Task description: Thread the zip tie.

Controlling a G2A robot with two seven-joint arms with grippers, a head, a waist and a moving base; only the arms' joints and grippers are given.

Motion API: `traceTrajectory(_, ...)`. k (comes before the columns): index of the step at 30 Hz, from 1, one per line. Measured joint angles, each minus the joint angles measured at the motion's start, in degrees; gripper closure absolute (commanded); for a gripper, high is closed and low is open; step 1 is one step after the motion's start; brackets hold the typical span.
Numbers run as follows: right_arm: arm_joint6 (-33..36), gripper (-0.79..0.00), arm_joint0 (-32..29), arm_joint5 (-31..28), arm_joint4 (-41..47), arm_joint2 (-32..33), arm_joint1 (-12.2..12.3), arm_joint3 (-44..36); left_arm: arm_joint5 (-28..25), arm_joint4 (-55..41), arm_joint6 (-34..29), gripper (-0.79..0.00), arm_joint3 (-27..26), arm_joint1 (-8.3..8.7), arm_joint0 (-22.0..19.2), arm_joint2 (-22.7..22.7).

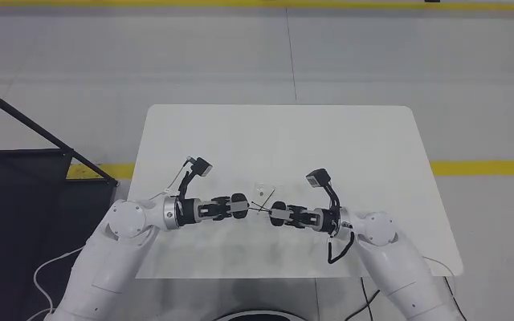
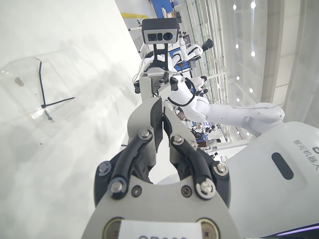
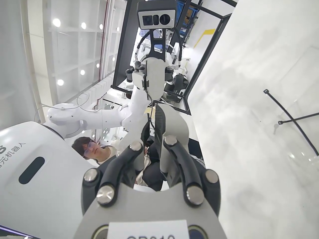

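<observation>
My left end effector [image 2: 160, 106] is closed and my right end effector [image 3: 153, 118] is nearly closed, both empty, with thin black plastic zip ties lying between them.

The table [image 1: 361, 144] is white, smooth and matt. Near its middle lies a bag [image 2: 22, 68] of clear, glossy, creased plastic film. The zip ties [image 2: 41, 83] on it are thin black plastic with a dull sheen. The left gripper [image 2: 161, 99] and right gripper [image 3: 155, 109] have matt grey fingers [image 2: 138, 120], ribbed black rubbery pads [image 2: 156, 118], semi-gloss black links [image 2: 124, 160] and bright metal screws [image 2: 203, 187].
</observation>
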Motion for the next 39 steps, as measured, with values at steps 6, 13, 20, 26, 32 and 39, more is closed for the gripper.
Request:
traceTrajectory(6,0.02,0.000,0.05,0.14,-0.10,-0.05,0.03,-0.03,0.04,-0.13,0.03,0.000,0.05,0.13,-0.07,0.19)
traceTrajectory(13,-0.35,0.000,-0.02,-0.49,-0.03,-0.05,0.04,0.00,0.81,-0.88,1.03,-0.785,0.23,0.25,-0.12,0.13)
traceTrajectory(20,-4.60,0.000,-2.29,-3.98,1.43,1.64,0.16,-1.12,0.56,-3.91,7.12,-0.785,0.90,-0.02,0.92,-0.41)
traceTrajectory(26,-9.20,0.000,-4.40,-5.54,0.45,2.81,0.23,-2.54,-1.33,-5.67,11.48,-0.785,0.59,-0.45,2.49,0.51)
traceTrajectory(32,-10.54,0.000,-5.48,-5.60,-1.35,3.13,0.34,-4.16,-1.24,-5.75,11.87,-0.785,0.43,-0.50,2.58,0.69)
traceTrajectory(39,-10.53,0.000,-5.45,-5.61,-1.24,3.12,0.33,-4.12,-1.25,-5.74,11.87,-0.785,0.43,-0.50,2.58,0.69)
